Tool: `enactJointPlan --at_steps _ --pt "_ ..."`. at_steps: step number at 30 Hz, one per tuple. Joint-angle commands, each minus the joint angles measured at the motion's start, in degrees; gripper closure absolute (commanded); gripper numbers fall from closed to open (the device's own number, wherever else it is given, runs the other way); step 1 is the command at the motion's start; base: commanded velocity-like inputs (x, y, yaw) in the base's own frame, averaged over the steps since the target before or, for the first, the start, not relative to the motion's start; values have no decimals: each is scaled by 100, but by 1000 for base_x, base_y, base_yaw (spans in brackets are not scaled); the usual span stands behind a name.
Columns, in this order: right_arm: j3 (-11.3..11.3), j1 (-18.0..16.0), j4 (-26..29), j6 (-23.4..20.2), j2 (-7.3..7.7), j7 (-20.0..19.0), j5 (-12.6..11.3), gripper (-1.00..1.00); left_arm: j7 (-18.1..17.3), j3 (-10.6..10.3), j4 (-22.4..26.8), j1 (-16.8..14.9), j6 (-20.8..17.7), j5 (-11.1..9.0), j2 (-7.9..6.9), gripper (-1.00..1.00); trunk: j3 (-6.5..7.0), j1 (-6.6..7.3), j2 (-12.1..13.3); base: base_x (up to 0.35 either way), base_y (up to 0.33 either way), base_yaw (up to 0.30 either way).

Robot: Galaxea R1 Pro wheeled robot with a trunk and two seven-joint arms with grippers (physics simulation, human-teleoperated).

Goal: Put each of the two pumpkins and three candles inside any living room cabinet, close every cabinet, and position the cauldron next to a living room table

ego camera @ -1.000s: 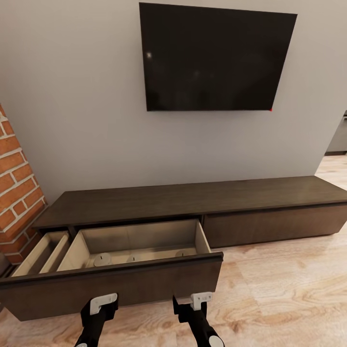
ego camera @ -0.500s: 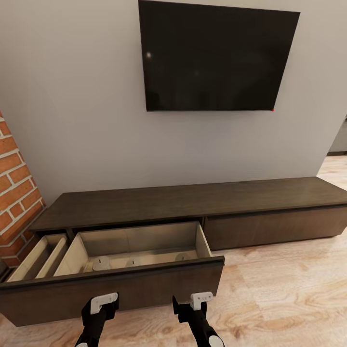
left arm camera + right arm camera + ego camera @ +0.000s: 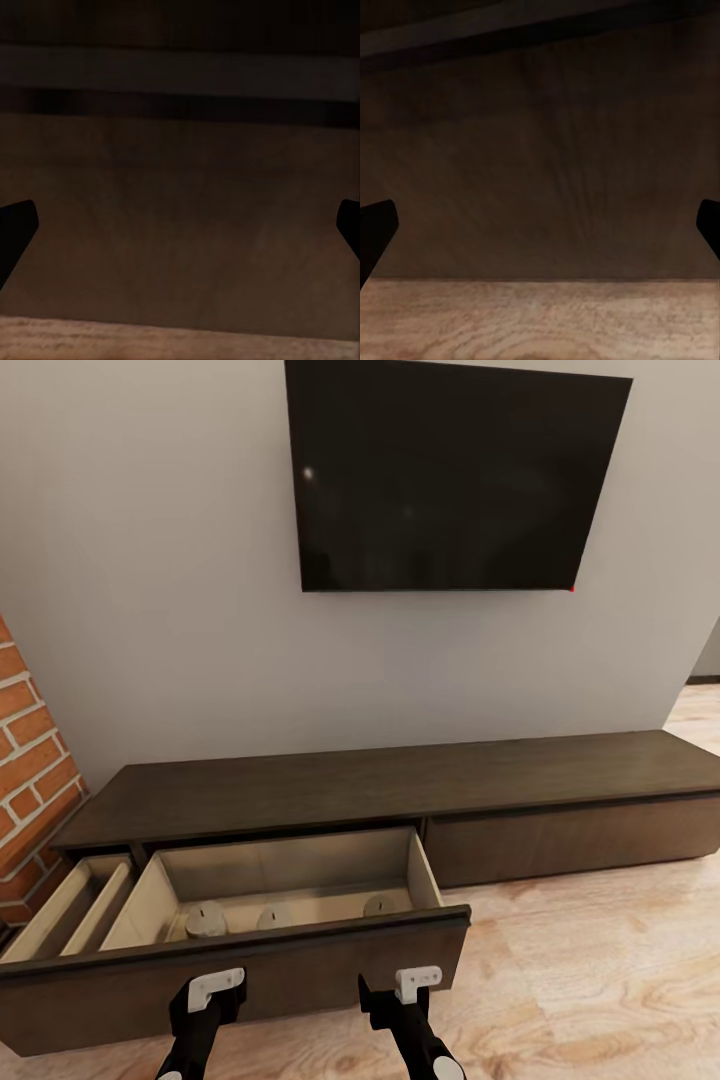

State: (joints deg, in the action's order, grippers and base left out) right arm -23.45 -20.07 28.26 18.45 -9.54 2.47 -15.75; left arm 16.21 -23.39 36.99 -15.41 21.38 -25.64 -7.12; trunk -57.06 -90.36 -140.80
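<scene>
The long dark-brown cabinet (image 3: 400, 775) runs along the wall. Its wide drawer (image 3: 290, 860) is pulled out toward me, and three grey-beige candles stand in it: one at the left (image 3: 207, 920), one in the middle (image 3: 273, 916), one at the right (image 3: 379, 906). My left gripper (image 3: 205, 1005) and right gripper (image 3: 402, 1000) hang low just in front of the drawer's dark front panel (image 3: 240, 985). Both are open and empty. The left wrist view has the left gripper (image 3: 180, 229) facing that panel, and the right gripper (image 3: 540, 232) faces it too. The pumpkins, cauldron and table are out of view.
The open drawer (image 3: 60, 910) has narrow compartments at the far left beside the brick fireplace (image 3: 25, 760). A black TV (image 3: 450, 475) hangs on the grey wall above. Pale wood floor (image 3: 600, 980) stretches to the right, and the cabinet's right drawer front (image 3: 570, 840) is closed.
The whole picture has shifted a little as the camera moved, so the open drawer looks slightly nearer and more of the candles shows. Both grippers keep their place.
</scene>
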Motion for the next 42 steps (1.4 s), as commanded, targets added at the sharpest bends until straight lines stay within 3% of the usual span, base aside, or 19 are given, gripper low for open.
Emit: enactJointPlan --at_steps 1,30,42 --pt "-45 -6 -5 28 4 26 -60 -100 49 -47 2 -6 25 -37 -8 -100 -5 1 -2 12 0 0" --pt "-45 -6 -5 28 4 26 -60 -100 49 -52 -37 -6 25 -37 -8 -100 -5 1 -2 59 0 0" --pt "-45 -6 -3 28 4 26 -60 -100 49 -52 -34 -6 25 -37 -8 -100 -5 1 -2 162 0 0"
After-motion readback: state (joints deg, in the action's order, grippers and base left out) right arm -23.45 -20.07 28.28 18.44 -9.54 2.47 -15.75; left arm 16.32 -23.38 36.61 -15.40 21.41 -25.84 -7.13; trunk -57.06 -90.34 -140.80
